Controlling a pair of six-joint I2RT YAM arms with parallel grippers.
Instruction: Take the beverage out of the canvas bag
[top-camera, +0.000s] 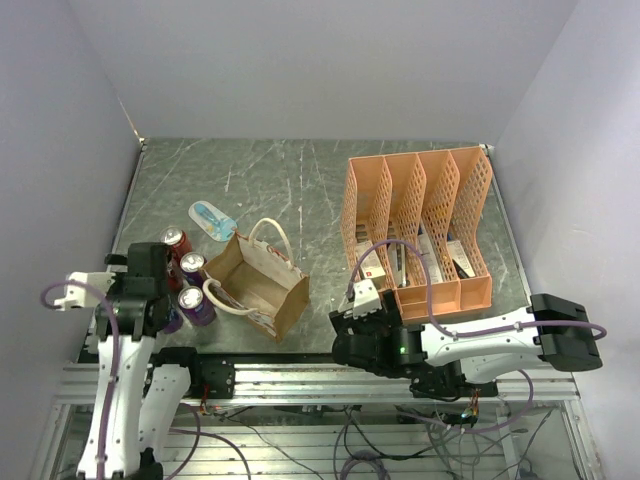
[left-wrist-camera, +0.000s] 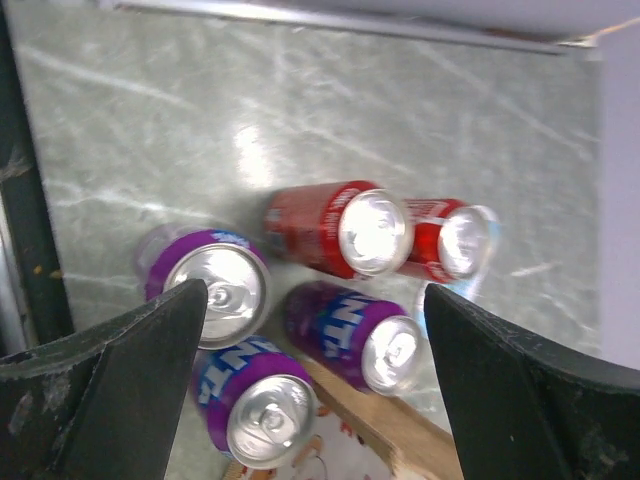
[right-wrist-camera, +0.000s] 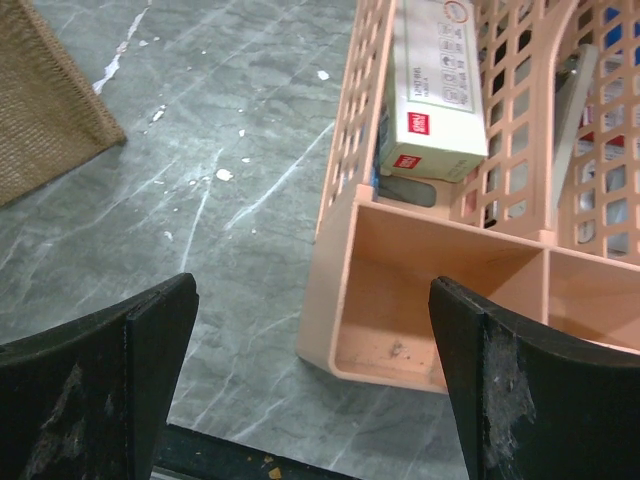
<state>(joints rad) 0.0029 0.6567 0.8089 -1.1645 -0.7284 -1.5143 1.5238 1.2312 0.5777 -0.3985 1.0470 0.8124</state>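
My left gripper (left-wrist-camera: 315, 295) hangs spread, empty, over five cans (left-wrist-camera: 300, 225) crowded beside the canvas bag (top-camera: 262, 282). My right gripper (right-wrist-camera: 312, 285) gapes empty by the orange rack (top-camera: 420, 230).

the left gripper (left-wrist-camera: 315, 300) hangs with its jaws spread wide over five cans standing on a grey marbled table (left-wrist-camera: 420, 110). three purple cans (left-wrist-camera: 350, 335) and two red cans (left-wrist-camera: 335, 228) crowd together, and a bag (left-wrist-camera: 372, 428) shows its tan edge just beside the purple ones.

Your 2 arms wear white shells with black joints. The left arm (top-camera: 118, 345), left of the canvas bag (top-camera: 288, 305), carries a lilac cable (top-camera: 46, 293). The right arm (top-camera: 490, 342), right of the bag, has a boxy black elbow and the same lilac cabling. The left gripper (left-wrist-camera: 315, 300) and right gripper (right-wrist-camera: 312, 290) have matte black, scuffed fingers (right-wrist-camera: 100, 380).
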